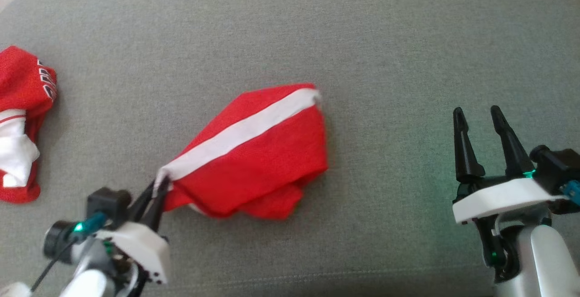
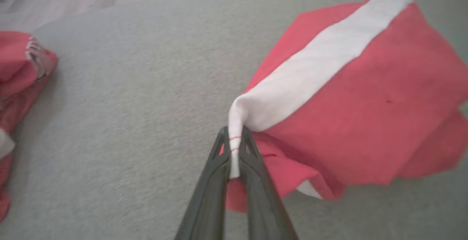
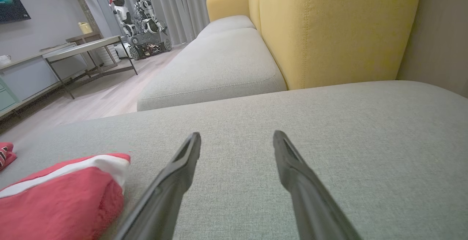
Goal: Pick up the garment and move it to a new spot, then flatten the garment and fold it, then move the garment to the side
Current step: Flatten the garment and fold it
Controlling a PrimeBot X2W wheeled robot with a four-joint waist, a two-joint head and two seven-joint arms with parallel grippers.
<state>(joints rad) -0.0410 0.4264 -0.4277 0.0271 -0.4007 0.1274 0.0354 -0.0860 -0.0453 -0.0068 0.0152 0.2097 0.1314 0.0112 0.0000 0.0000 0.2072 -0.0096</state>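
Note:
A red garment with a broad white stripe (image 1: 258,152) lies bunched in the middle of the grey sofa cushion (image 1: 317,25). My left gripper (image 1: 159,184) is shut on the garment's near-left corner, at the end of the white stripe. In the left wrist view that white corner (image 2: 234,148) is pinched between the two dark fingers, and the garment (image 2: 365,104) spreads away to the right. My right gripper (image 1: 476,113) hovers open at the right, well apart from the garment. The right wrist view shows its fingers spread over bare cushion, the garment (image 3: 62,196) at lower left.
A second red and white garment (image 1: 20,120) lies crumpled at the cushion's left edge. The right wrist view shows a yellow sofa backrest (image 3: 336,24), further grey seat cushions (image 3: 215,68), wooden floor, a low table (image 3: 80,49) and another robot (image 3: 139,17) beyond.

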